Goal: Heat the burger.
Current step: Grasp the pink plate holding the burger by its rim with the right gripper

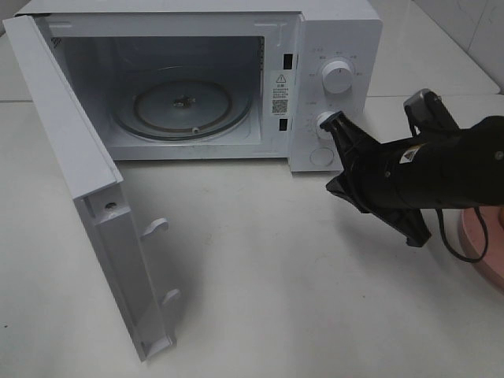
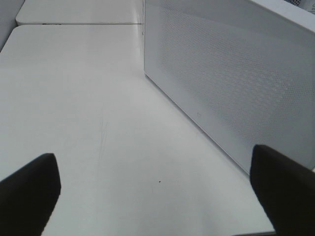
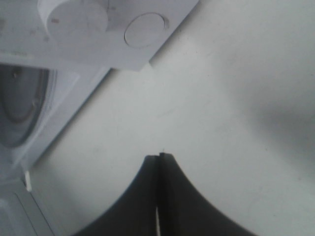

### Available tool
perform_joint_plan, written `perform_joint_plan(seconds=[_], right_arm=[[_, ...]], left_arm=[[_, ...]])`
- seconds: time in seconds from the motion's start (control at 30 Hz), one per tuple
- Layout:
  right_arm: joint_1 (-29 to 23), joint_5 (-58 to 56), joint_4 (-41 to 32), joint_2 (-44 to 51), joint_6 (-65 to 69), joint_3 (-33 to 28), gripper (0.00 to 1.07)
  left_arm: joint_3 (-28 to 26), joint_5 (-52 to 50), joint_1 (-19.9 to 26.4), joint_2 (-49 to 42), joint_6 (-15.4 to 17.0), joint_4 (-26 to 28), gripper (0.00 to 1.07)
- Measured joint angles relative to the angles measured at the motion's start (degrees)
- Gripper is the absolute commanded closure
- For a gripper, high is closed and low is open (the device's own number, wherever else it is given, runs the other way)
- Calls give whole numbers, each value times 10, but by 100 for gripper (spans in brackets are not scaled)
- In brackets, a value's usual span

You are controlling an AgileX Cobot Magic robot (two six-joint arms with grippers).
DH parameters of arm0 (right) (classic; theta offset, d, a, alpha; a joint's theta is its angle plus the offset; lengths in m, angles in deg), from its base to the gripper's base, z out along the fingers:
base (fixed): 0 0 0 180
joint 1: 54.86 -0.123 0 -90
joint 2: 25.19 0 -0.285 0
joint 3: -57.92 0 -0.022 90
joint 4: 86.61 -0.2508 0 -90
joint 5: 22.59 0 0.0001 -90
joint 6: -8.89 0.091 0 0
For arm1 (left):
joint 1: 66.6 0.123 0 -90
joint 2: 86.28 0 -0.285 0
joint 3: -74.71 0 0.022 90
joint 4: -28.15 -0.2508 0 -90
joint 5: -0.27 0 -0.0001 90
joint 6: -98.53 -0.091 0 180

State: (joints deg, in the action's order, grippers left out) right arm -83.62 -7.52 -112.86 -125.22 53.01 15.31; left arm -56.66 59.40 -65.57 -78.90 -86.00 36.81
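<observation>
Right now the white table (image 1: 276, 260) is carrying the microwave (image 1: 339, 27), whose door (image 1: 87, 197) is standing wide open on its left side, baring the glass turntable (image 1: 185, 102) inside. In front of the microwave's control panel the right gripper (image 3: 160, 157) is hovering with its jaws clenched together on nothing, while the left gripper (image 2: 152, 167) is hanging beside the microwave's dotted white panel, jaws spread wide and released. A pink plate (image 1: 492, 252) is peeking in to the right of the microwave, and the burger is not showing in any view.

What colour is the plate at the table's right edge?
Pink; the plate shows only in the exterior high view.
</observation>
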Motion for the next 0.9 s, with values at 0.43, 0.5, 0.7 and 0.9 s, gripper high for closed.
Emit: perform_joint_plan(seconds=[0.43, 0.5, 0.7, 0.9], right_arm=[[0, -253, 46, 63, -262, 37, 105], [0, -311, 83, 65, -281, 56, 104], [0, -456, 190, 65, -339, 115, 102], [0, -587, 246, 65, -383, 167, 99]], left_arm=[[0, 0, 0, 0, 0, 0, 6], [0, 0, 0, 0, 0, 0, 6], [0, 0, 0, 0, 0, 0, 6], [0, 0, 0, 0, 0, 0, 6]])
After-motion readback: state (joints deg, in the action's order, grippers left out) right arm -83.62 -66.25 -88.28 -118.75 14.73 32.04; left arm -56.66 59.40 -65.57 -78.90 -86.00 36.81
